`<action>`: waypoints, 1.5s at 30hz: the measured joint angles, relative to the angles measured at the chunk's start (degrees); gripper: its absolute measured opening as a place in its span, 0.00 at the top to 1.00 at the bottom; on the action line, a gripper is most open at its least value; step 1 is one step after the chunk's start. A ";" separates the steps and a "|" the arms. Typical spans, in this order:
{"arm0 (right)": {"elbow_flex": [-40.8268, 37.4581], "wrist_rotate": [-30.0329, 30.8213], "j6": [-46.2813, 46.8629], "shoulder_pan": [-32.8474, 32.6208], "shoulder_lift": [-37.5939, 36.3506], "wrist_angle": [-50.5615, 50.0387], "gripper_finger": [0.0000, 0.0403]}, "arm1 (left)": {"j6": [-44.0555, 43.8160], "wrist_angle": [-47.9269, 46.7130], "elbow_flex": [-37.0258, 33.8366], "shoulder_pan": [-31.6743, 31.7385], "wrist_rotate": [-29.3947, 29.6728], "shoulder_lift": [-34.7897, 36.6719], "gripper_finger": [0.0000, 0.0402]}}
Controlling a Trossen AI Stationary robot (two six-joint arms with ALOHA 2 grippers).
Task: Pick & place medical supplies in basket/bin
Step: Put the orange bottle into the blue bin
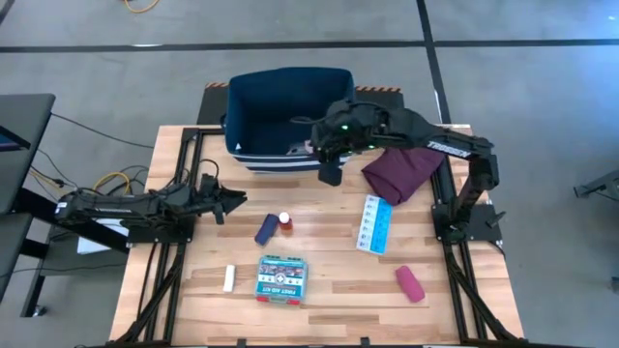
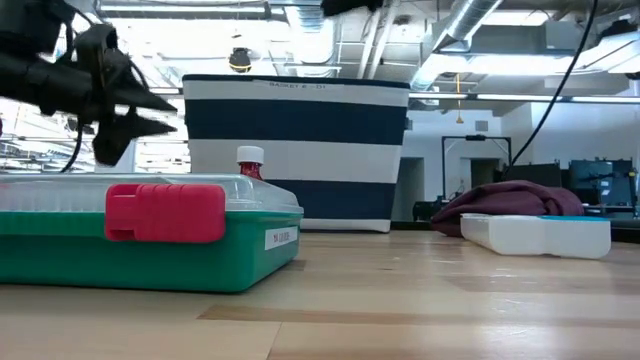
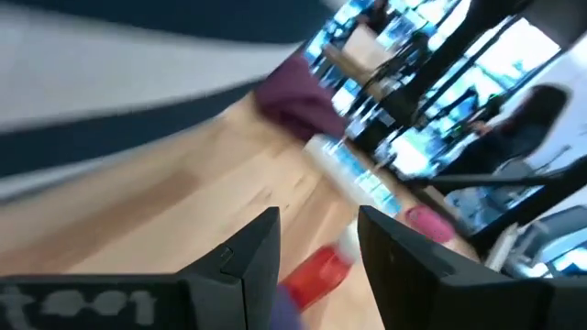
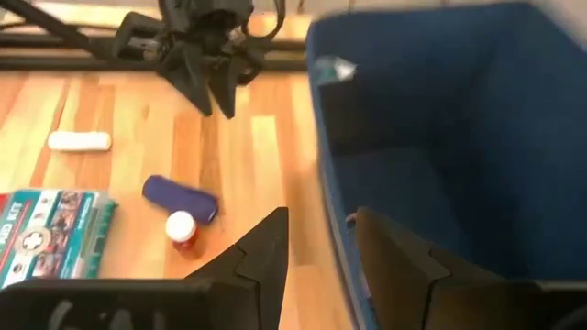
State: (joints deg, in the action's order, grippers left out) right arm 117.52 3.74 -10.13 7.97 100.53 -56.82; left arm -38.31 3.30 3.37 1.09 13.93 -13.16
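Observation:
The navy bin (image 1: 287, 116) with white stripes stands at the table's far side. My right gripper (image 1: 329, 174) hangs open above the bin's near right corner (image 4: 321, 183), with nothing between its fingers. On the wood lie the blue tube (image 1: 264, 229), the upright white-capped bottle (image 1: 285, 220), the white stick (image 1: 229, 278), the teal first-aid box (image 1: 282, 279), the light-blue pill strip (image 1: 374, 224) and the pink oblong (image 1: 409, 283). My left gripper (image 1: 237, 201) hovers open at the table's left, pointing at the bottle (image 3: 316, 275). A small pale thing (image 1: 298, 147) lies inside the bin.
A maroon cloth (image 1: 401, 169) lies bunched to the right of the bin, under my right arm. Bare wood shows between the first-aid box and the pill strip. The black frame rails (image 1: 174, 193) run along the table's left and right sides.

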 joint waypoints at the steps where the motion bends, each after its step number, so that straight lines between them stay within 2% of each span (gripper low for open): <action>1: 2.19 1.29 0.02 -0.72 -0.02 -1.63 0.69 | 0.76 0.03 1.17 -0.02 -0.09 0.02 0.66; 6: 12.56 4.05 0.27 -4.09 -0.09 -10.23 0.70 | 6.95 -2.43 9.54 -1.85 0.45 -0.68 0.66; 9: 17.26 4.05 1.72 -5.81 -0.15 -16.01 0.70 | 9.72 -7.16 15.63 -3.94 3.55 -3.16 0.66; 14: 15.80 3.65 5.67 -8.25 -3.18 -24.33 0.70 | 11.59 -14.24 25.97 -7.95 8.90 -12.51 0.66; 16: 15.66 3.78 9.19 -9.11 -4.01 -29.76 0.70 | 12.95 -15.24 30.01 -9.79 10.38 -17.77 0.66; 20: 14.02 3.80 13.66 -11.07 -4.49 -33.62 0.70 | 15.19 -17.13 37.73 -14.12 15.80 -28.72 0.66; 24: 9.00 -0.20 14.63 -13.24 -6.48 -33.27 0.70 | 16.05 -21.15 45.43 -18.12 23.28 -37.68 0.66; 28: 3.01 -5.11 14.31 -14.57 -10.17 -33.19 0.70 | 13.61 -26.77 51.87 -21.80 27.01 -45.01 0.66; 33: -4.59 -5.09 16.10 -15.12 -16.23 -33.19 0.70 | 10.54 -27.67 56.64 -26.66 30.40 -52.53 0.66; 37: -13.46 -5.02 15.81 -15.02 -22.28 -32.40 0.70 | 5.39 -27.98 58.96 -29.94 36.29 -58.47 0.66; 41: -25.38 -5.14 16.66 -15.03 -28.86 -25.18 0.70 | -1.54 -28.44 59.74 -31.55 44.04 -62.50 0.66; 45: -36.59 -5.18 19.99 -16.26 -34.18 -15.77 0.70 | -3.43 -29.53 59.79 -31.03 42.81 -64.73 0.66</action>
State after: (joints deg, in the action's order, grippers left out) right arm 80.93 -1.44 9.86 -8.29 66.35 -72.59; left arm -41.74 -26.23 63.16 -29.94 56.74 -77.89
